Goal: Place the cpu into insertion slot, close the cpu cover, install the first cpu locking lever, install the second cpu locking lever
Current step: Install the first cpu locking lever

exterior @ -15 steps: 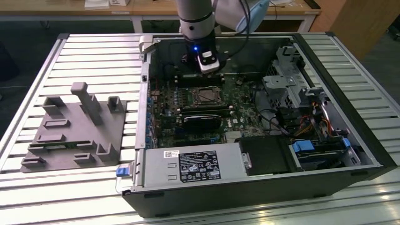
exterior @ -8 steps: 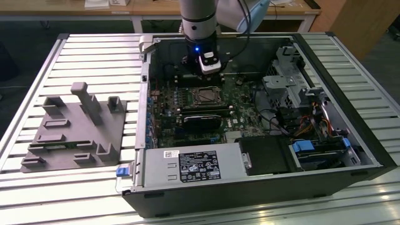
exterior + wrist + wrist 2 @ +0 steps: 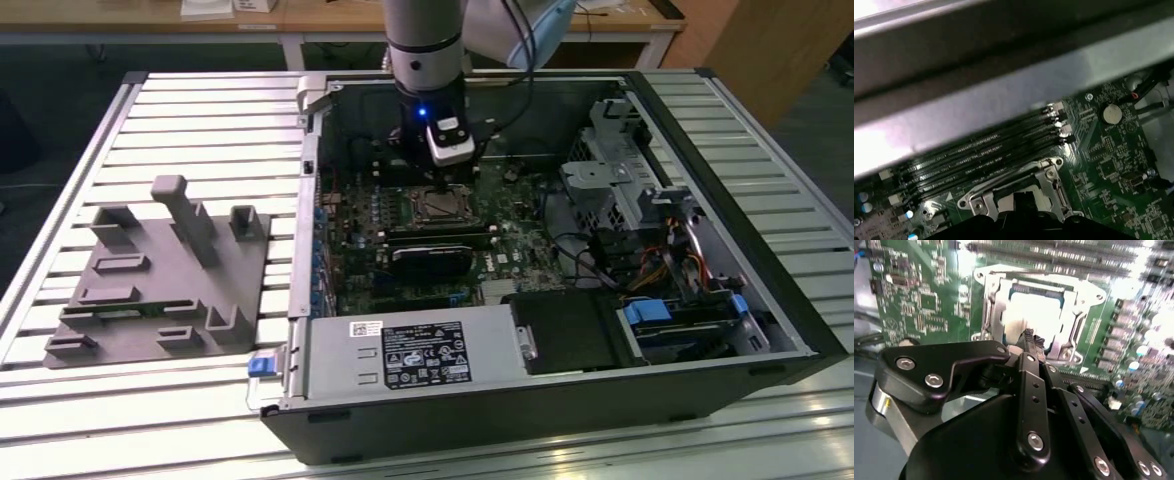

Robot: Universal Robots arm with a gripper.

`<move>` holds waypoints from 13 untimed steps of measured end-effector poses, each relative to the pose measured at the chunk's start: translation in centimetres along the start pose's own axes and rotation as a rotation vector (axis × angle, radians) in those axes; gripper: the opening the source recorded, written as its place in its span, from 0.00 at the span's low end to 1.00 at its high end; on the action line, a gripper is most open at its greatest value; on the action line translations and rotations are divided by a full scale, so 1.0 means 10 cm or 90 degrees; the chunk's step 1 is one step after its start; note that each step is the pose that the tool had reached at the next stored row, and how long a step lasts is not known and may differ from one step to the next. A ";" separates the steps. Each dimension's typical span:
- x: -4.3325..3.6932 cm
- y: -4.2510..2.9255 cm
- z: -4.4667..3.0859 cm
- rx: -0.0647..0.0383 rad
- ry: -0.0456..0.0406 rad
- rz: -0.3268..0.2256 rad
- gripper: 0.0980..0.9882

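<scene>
- Your end effector (image 3: 1030, 342) hangs right over the insertion slot (image 3: 1029, 315); fingertips look drawn together, nothing visibly clamped.
- The cpu (image 3: 1031, 315) lies flat in the slot, pale face up.
- The cpu cover (image 3: 996, 310) frames it squarely on the green motherboard (image 3: 919, 295).

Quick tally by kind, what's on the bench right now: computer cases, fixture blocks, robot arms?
Open computer case: 1
Grey fixture block: 1
Robot arm: 1, its claw over the silvery cpu cover
Total: 3
</scene>
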State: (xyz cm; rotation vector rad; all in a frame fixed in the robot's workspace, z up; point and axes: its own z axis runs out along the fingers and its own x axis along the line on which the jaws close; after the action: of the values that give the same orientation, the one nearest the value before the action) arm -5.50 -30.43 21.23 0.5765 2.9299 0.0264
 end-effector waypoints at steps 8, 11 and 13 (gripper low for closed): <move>-0.034 -0.084 0.004 0.020 -0.0081 -0.003 0.01; -0.034 -0.085 0.003 0.020 -0.0081 -0.003 0.01; -0.035 -0.085 -0.003 0.020 -0.0081 -0.003 0.01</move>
State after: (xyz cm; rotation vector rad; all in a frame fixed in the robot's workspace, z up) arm -5.51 -31.35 21.27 0.5714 2.9246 -0.0245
